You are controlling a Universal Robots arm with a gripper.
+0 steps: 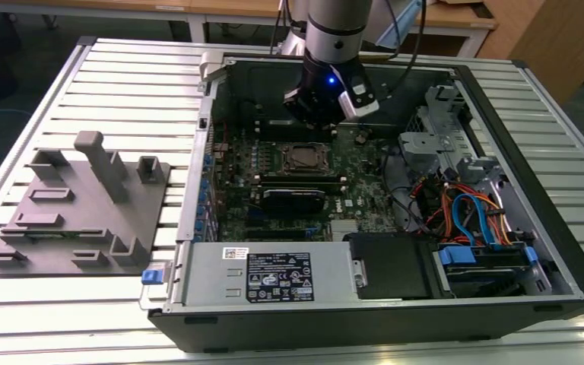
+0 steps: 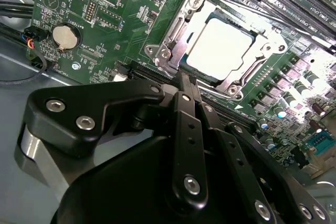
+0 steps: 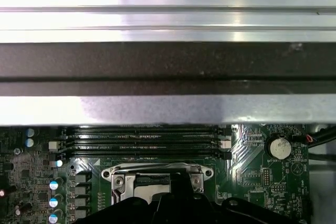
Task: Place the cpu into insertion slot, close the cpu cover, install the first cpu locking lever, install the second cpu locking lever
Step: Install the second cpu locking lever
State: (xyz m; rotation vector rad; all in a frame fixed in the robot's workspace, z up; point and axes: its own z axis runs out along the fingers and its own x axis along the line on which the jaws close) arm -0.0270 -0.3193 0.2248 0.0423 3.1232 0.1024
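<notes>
The arm's black gripper (image 2: 186, 80) hangs inside the open black computer case (image 1: 535, 228), just above the green motherboard (image 1: 363, 205) and at the far edge of the socket in the exterior view. In the second wrist view its fingers (image 2: 184, 108) are pressed together, nothing between them, the tips right at the socket's edge; whether they touch the metal cannot be told.

The small square silver-grey cpu (image 2: 220, 45) lies flat in the silver-rimmed square insertion slot (image 2: 178, 59), so the placing looks done. The thin silver metal cpu cover (image 2: 265, 30) appears to lie down around the chip, its cut-out framing the bright top. Whether the locking levers are latched cannot be made out; that part is judged open or in hand.

Long black memory slots (image 3: 142, 140) run beside the socket, and a round silver coin battery (image 2: 65, 36) sits well apart on the board.

The case lies on its side on a ribbed pale metal table (image 1: 119, 76). To the exterior view's left stands a grey moulded fixture block (image 1: 79, 209). Orange and blue cables (image 1: 470, 213) sit at the exterior view's right. Wooden furniture (image 1: 546, 30) lies beyond the table.
</notes>
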